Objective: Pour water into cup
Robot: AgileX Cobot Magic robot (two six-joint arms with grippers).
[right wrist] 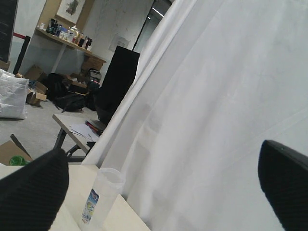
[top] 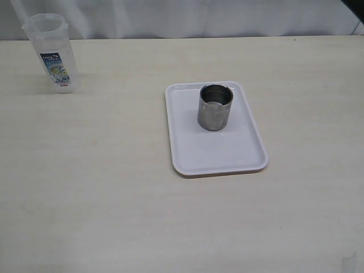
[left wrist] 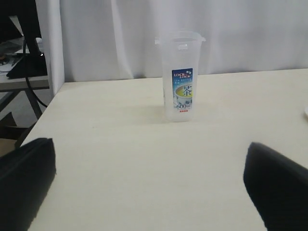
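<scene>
Cup: short brushed-steel cup (top: 215, 107), upright with its mouth up. It stands on the tray, in the half nearer the tabletop's curtained edge.
Cup inside: shiny and reflective; I cannot tell whether any liquid is in it.
Tray: white rectangular tray (top: 219, 156) with rounded corners, lying flat about mid-tabletop, slightly toward the right edge. Its long sides run from the curtained edge toward the near edge.
Water: water (left wrist: 179, 109) cannot be made out with any certainty through the container's clear wall, so I cannot tell its level.
Container: tall clear plastic container (top: 52, 54), upright close to the tabletop's far-left corner and well apart from the tray and cup.
Label: blue-and-white label (left wrist: 182, 89) on the container's side, turned toward the left wrist camera.
Left fingers: left fingers (left wrist: 24, 183) are released and spread wide, with only bare tabletop between them. They point at the container from some way off and touch nothing.
Right fingers: right fingers (right wrist: 31, 192) are released and spread wide, grasping nothing. They are aimed at the curtain, with the container low in that view.
Tabletop: pale, faintly wood-grained tabletop (top: 114, 205).
Curtain: white curtain (top: 199, 17) hanging along the tabletop's far edge.
Beyond the tabletop: the right wrist view shows a side table with papers (right wrist: 79, 129) and a wall shelf (right wrist: 67, 36) crowded with small items.
</scene>
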